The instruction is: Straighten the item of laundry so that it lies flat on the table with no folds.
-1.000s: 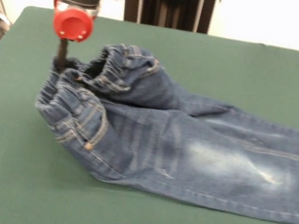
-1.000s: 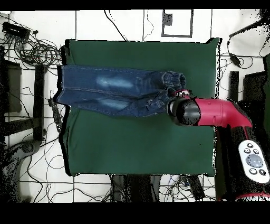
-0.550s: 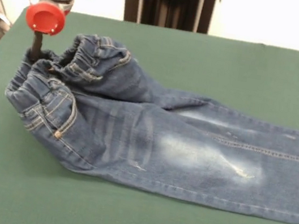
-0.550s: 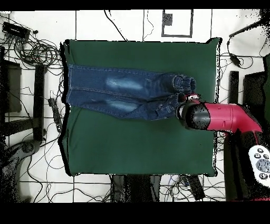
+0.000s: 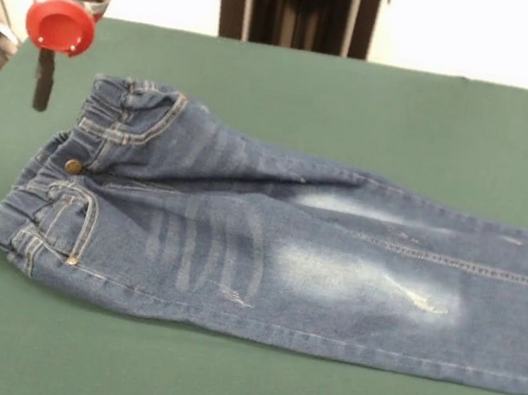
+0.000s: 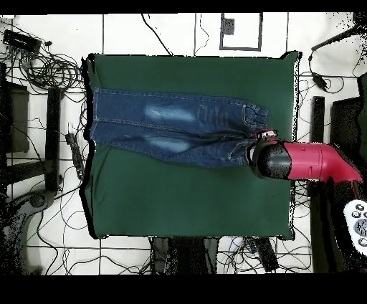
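Jeans (image 5: 264,258) lie lengthwise across the green table (image 5: 361,102), waistband end just beside the gripper (image 5: 43,84), whose finger state cannot be told.

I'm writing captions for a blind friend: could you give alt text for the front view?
A small pair of blue jeans lies nearly flat on a green table, waistband at the left, legs running off the right edge. A black and red gripper hangs just left of the waistband, clear of the cloth.
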